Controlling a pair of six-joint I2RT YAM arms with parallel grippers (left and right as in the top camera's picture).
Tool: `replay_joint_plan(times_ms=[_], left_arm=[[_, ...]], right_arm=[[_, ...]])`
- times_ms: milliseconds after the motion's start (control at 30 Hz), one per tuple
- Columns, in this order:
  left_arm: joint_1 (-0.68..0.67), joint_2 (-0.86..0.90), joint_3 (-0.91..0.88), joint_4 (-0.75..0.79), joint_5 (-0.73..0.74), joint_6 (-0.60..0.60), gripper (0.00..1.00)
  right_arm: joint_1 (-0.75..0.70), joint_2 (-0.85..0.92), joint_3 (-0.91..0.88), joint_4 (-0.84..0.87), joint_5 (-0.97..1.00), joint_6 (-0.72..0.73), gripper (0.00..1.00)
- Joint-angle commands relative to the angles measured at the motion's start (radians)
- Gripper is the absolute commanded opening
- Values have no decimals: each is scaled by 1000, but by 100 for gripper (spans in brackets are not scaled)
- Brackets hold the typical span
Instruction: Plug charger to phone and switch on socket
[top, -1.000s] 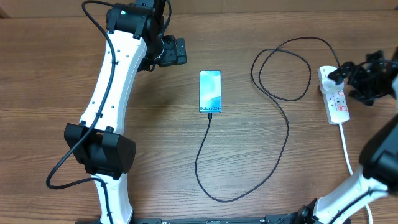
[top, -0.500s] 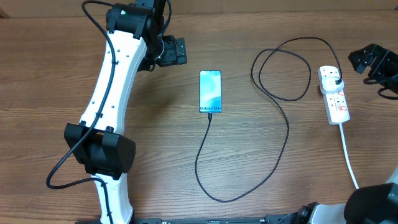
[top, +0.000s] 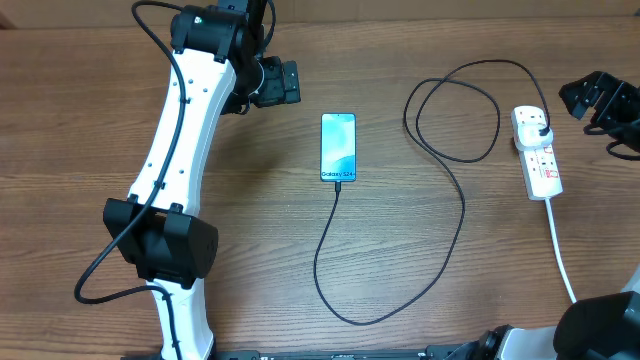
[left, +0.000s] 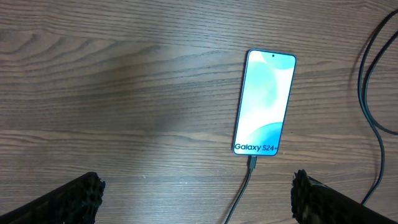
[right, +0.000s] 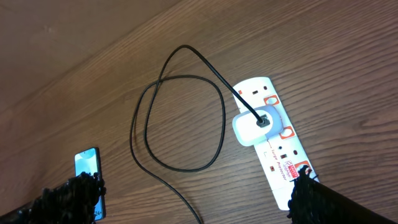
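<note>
Phone (top: 338, 147) lies flat, screen up and lit, mid worktop (top: 250, 240), long axis running far to near, "Galaxy S24+" text at its near end. Charger (top: 463, 215) connector tip is seated in the phone's near edge. From there the black cable runs near, curves right in a wide bend, comes back far, makes one loose loop to the right of the phone and ends at the socket (top: 540, 160). Socket is the white strip on the right side of the worktop, also lying far to near. The cable goes into a white adapter block (right: 254, 126) that sits in the second outlet from the strip's far end. Red switch marks show along the strip; can't tell from these views whether any switch is on. Thick white cord (top: 562, 262) leaves the strip's near end and runs toward the near right edge. Left hand (left: 198, 200) sits above the worktop just far-left of the phone, fingers spread fully wide, nothing between them, touching nothing. Right hand (right: 196, 200) is up at the right edge, far-right of the strip and clear of it, fingers likewise spread to full width and holding nothing.
</note>
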Motion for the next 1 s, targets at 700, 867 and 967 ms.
replay_joint_plan(times_ms=[700, 867, 967], left_arm=[[-8, 3, 5, 63, -48, 19, 100], [-23, 3, 5, 136, -58, 23, 100], [-35, 3, 5, 140, -90, 23, 100]], right_arm=[[3, 2, 4, 5, 4, 3, 100], [3, 2, 4, 5, 4, 3, 100], [3, 2, 4, 5, 4, 3, 100]])
